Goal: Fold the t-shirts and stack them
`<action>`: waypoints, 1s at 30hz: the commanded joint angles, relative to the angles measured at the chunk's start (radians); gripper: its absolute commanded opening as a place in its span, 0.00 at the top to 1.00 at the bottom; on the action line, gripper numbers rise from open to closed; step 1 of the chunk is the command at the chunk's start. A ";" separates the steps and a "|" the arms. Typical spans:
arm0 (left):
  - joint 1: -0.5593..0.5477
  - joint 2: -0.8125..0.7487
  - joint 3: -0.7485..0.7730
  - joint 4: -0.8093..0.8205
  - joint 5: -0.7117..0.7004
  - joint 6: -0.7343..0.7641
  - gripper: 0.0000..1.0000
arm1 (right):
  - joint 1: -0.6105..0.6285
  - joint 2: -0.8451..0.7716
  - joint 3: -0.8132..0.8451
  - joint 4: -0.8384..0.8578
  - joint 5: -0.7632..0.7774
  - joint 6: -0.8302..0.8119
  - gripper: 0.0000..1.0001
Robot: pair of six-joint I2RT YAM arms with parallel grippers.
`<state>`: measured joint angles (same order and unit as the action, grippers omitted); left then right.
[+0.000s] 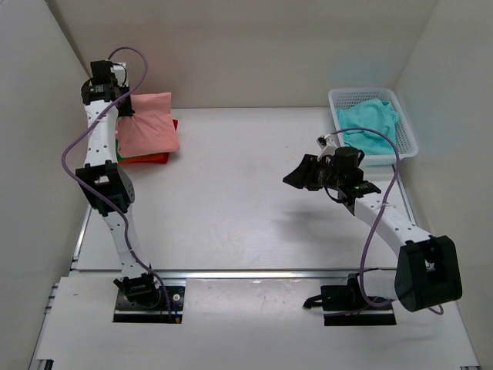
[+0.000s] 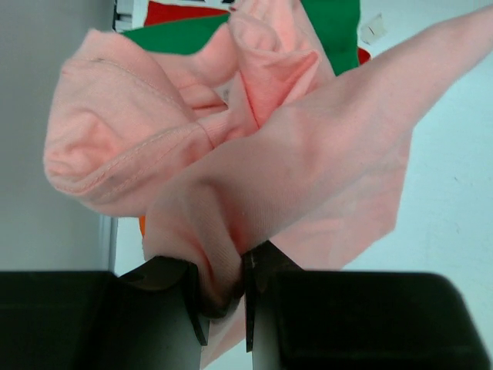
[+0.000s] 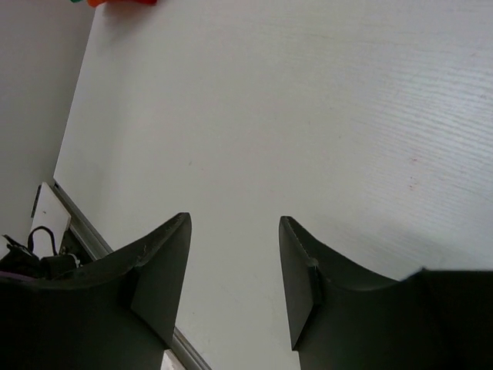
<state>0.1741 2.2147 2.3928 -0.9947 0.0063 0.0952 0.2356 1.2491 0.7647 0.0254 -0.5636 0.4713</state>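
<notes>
At the far left of the white table stands the left arm, one of two, reaching toward the back left corner with one purple cable looped along it. The left gripper is clamped on a bunched fold of the salmon pink soft cloth t-shirt. In the left wrist view its two black fingers pinch the pink cloth between them, and the rest of the shirt spreads crumpled beyond them. From above, this one pink shirt shows as a slanted, roughly square shape over a small pile at the back left of the table. Whether it rests on the pile or hangs just above it cannot be told. The pile holds three more shirts. One is the green soft cloth t-shirt, of which only strips show past the pink. The others are an orange and a red soft cloth t-shirt, peeking out along the near edge. Toward the right, the right arm bends in over the bare middle of the table, also with one purple cable. The right gripper has its two dark fingers apart, with nothing between them but tabletop. At the back right corner sits one white plastic mesh basket. The turquoise soft cloth t-shirt lies crumpled inside it, unfolded. That makes five shirts in all: one held, three piled, one in the basket.
</notes>
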 commanded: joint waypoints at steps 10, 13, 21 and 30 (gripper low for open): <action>0.064 0.161 0.100 0.315 -0.110 -0.009 1.00 | 0.087 0.108 0.077 -0.021 0.021 -0.013 0.55; 0.087 0.192 0.108 0.356 -0.189 -0.038 1.00 | 0.113 0.127 0.077 -0.022 0.039 -0.007 0.56; 0.128 0.152 0.108 0.393 -0.010 -0.167 0.01 | 0.151 0.095 0.053 -0.022 0.120 0.021 0.57; -0.282 -0.441 -0.623 0.517 -0.279 -0.048 0.01 | 0.050 0.016 0.041 -0.263 0.330 -0.083 0.58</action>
<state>0.1345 2.0384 1.9553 -0.5732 -0.1402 -0.0269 0.3416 1.2938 0.7925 -0.1295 -0.3367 0.4557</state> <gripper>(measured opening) 0.983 0.423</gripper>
